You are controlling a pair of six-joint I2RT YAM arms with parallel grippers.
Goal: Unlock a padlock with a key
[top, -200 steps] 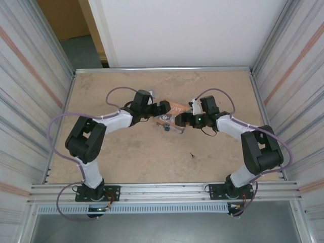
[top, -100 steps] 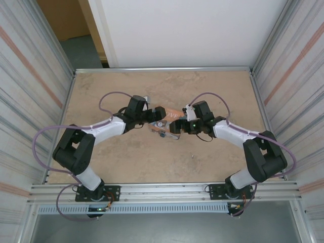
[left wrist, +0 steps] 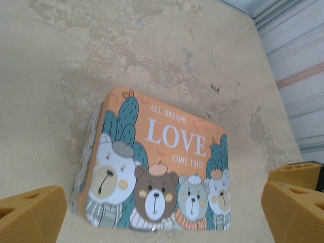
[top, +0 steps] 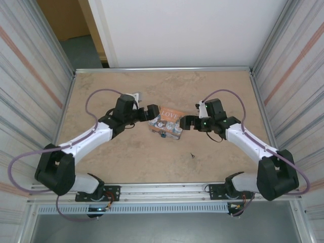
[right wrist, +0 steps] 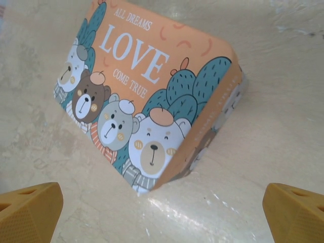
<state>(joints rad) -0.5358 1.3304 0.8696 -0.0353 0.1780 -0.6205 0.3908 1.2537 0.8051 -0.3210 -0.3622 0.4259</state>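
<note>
Wide open, empty: left gripper (top: 153, 112), right gripper (top: 183, 122), flanking orange-and-teal bear-print box (top: 167, 119) mid-frame. At box's lower edge, tiny dark-blue padlock (top: 163, 134). Lower right, small dark speck (top: 192, 155), likely key: pinch low, squarely.

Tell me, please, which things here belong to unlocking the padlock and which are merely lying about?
For the job:
- padlock, tiny, at the picture box's near edge
- left pincer and right pincer, both open

Lying about:
- picture box with "LOVE" lettering
- small dark speck on the table, too small to identify
</note>
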